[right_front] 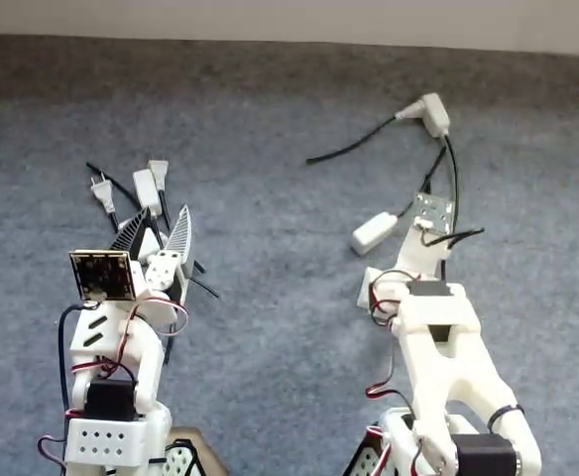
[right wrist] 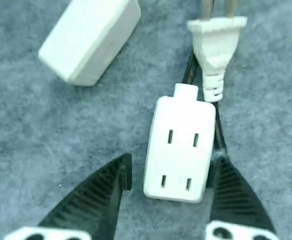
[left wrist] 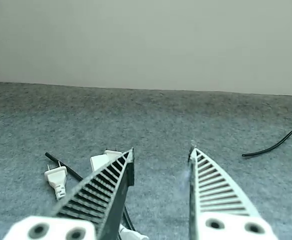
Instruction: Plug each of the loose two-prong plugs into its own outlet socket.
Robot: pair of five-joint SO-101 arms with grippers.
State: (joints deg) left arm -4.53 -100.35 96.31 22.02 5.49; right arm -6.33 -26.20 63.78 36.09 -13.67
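Fingers of the left gripper [left wrist: 161, 150] stand wide apart and hold nothing, about midway down in the left half of the high view. A loose two-prong plug [right_front: 101, 188] lies on the grey desk [right_front: 270, 198] just up and left of their tips. At centre right, the right gripper [right wrist: 172, 161] has its fingers spread on either side of a white outlet socket [right wrist: 178, 150]; whether they touch it cannot be told. A second plug [right wrist: 216, 37] lies just past the socket's cord end, prongs pointing away.
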